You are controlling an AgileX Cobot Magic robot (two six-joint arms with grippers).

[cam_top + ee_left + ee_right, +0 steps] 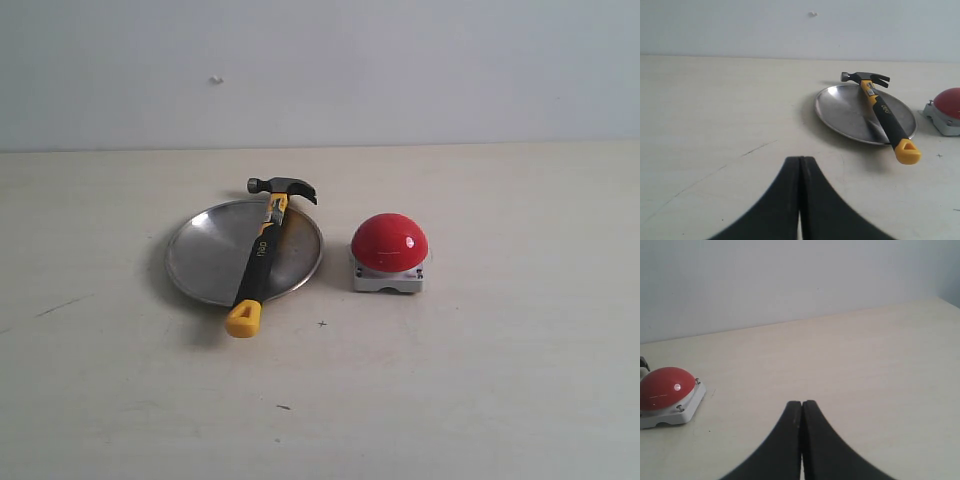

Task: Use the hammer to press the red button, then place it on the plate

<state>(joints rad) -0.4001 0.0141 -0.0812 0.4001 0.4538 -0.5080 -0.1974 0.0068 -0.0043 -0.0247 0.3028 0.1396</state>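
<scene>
The hammer (pixel 264 250) lies across the silver plate (pixel 205 255), its dark head past the far rim and its yellow end hanging over the near rim. Just to the right stands the red button (pixel 389 242) on its grey base. Neither arm shows in the exterior view. In the left wrist view the hammer (pixel 883 112) rests on the plate (pixel 845 110), well away from my left gripper (pixel 800 160), which is shut and holds nothing. My right gripper (pixel 802 403) is also shut and bare, with the red button (pixel 662 387) off to one side of it.
A pale wooden table (pixel 480 380) carries everything, with a plain light wall (pixel 400 60) behind it. Faint dark scratches (pixel 60 306) mark the tabletop on the left.
</scene>
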